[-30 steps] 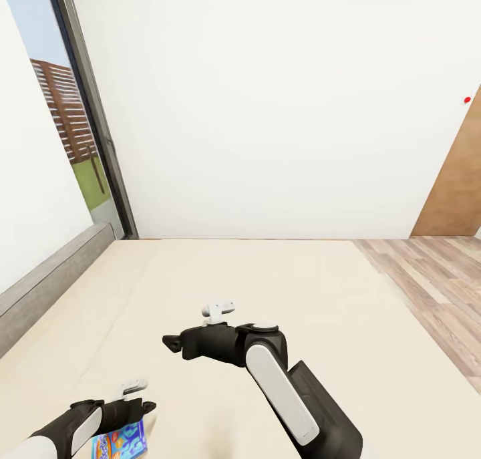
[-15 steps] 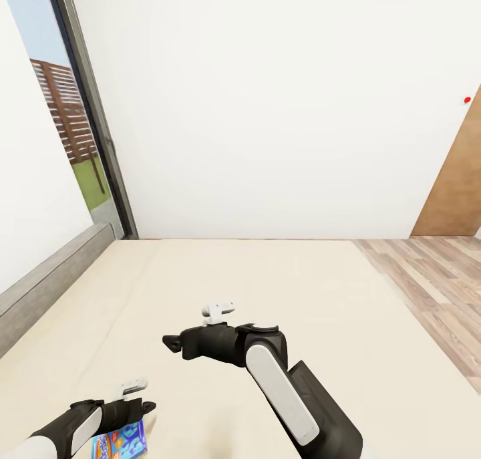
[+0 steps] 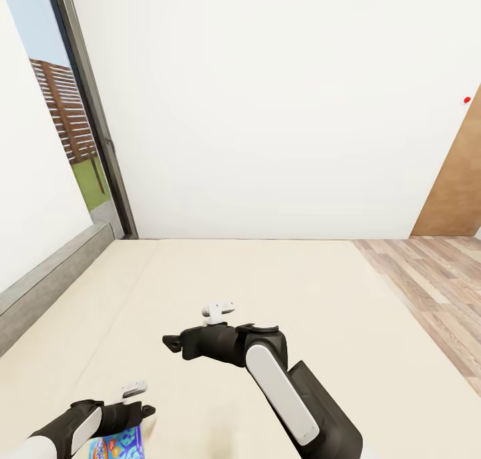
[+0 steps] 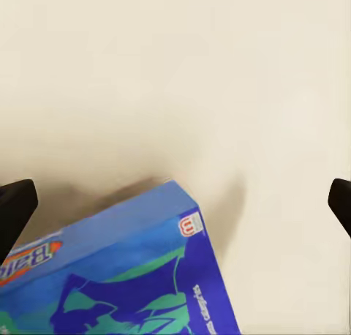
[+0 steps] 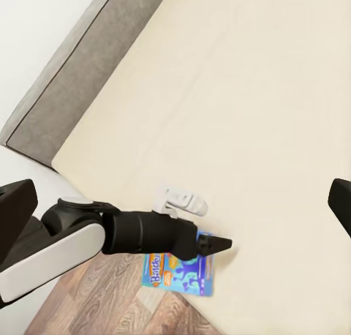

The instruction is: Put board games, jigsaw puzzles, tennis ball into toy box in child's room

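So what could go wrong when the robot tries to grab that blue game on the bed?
The blue game lies at the very edge of the bed, next to the wooden floor, so a nudge might push it off. The left hand is wide open above it, but the box lies flat on the soft mattress, so the fingers may slide over it instead of gripping.

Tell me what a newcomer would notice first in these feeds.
Probably the blue board game, the one bright thing on the plain beige bed, lying at the mattress edge beneath the open left gripper. Next, the right arm's gripper, held over the middle of the mattress, jaws wide in its wrist view.
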### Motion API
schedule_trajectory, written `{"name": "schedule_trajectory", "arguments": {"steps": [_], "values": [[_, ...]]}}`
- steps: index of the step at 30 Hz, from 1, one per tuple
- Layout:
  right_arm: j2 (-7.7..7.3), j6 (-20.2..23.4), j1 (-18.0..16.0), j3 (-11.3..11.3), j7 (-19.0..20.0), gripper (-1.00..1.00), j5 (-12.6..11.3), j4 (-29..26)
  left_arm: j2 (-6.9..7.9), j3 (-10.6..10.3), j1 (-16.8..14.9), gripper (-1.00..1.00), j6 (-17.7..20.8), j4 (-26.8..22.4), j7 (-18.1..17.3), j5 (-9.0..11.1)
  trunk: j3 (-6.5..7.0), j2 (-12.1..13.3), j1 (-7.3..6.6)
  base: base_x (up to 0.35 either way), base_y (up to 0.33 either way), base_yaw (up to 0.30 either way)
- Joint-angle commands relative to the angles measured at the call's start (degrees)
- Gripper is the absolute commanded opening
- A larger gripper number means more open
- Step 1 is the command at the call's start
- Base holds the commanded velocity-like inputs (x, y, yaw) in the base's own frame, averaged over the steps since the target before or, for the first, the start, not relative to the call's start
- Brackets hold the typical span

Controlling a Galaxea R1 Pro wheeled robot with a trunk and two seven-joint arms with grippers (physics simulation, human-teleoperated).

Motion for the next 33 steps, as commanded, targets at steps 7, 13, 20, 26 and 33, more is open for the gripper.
{"name": "schedule_trajectory", "arguments": {"steps": [7, 13, 20, 26, 33], "values": [[0.01, 0.1, -0.05, 0.02, -0.6, 1.0, -0.58, -0.05, 0.04, 2.86, -0.02, 1.0, 1.89, -0.08, -0.01, 0.22, -0.06, -0.03, 0.0, 0.0, 0.0, 0.0], [0.01, 0.1, -0.05, 0.02, -0.6, 1.0, -0.57, -0.05, 0.04, 3.11, -0.02, 1.0, 2.17, -0.08, -0.01, 0.19, -0.06, -0.03, 0.0, 0.0, 0.0, 0.0], [0.01, 0.1, -0.05, 0.02, -0.6, 1.0, -0.57, -0.05, 0.04, 3.09, -0.03, 1.0, 2.17, -0.08, -0.02, 0.19, -0.06, -0.03, 0.0, 0.0, 0.0, 0.0], [0.01, 0.1, -0.05, 0.04, -0.62, 1.0, -0.57, -0.05, 0.04, 3.12, -0.02, 1.0, 2.15, -0.08, -0.06, 0.19, -0.06, -0.03, 0.0, 0.0, 0.0, 0.0], [0.01, 0.06, -0.05, 0.02, -0.7, 1.0, -0.35, -0.05, 0.04, 3.06, -0.02, 1.0, 2.11, -0.16, -0.06, 0.19, -0.06, -0.03, 0.0, 0.0, 0.0, 0.0]]}}
